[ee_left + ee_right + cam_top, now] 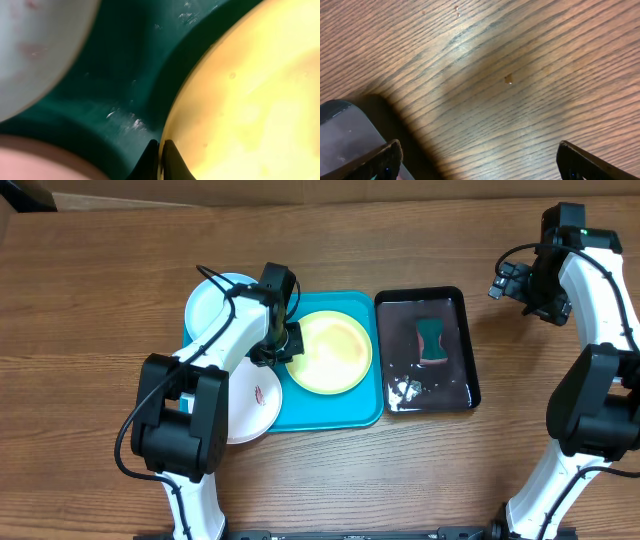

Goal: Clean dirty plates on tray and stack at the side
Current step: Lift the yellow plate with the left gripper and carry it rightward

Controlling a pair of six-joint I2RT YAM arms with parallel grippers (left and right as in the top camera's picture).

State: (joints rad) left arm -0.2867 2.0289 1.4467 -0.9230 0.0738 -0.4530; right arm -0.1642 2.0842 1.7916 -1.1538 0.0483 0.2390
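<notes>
Overhead: the left claw (pixel 288 340) sits at the left edge of the yellow-green plate (pixel 335 355), which lies flat in the right half of the turquoise tray (pixel 330 418). The light-blue plate (pixel 210 305) overlaps the tray's far-left corner. The white plate (pixel 245 418), its smear showing, overhangs the near-left side. The sponge (pixel 432 340) lies in the black tray (pixel 450 395) to the right, and the right claw (pixel 508 280) hangs over bare bench (pixel 100 280) beyond it. I judge this to be step 1, securing a plate for wiping, and no plate is stacked yet. Next, the right arm needs to fetch the sponge while the left holds the plate steady.

Left wrist: the 2 fingers (pixel 172 162) are almost together, with only a thin slit between them. The yellow rim runs into that slit, so the claw looks pinched on it.

Right wrist: the fingers (pixel 585 162) stand wide apart above the wood grain, holding nothing. A dark rounded corner shows at lower left, probably the black tray.
</notes>
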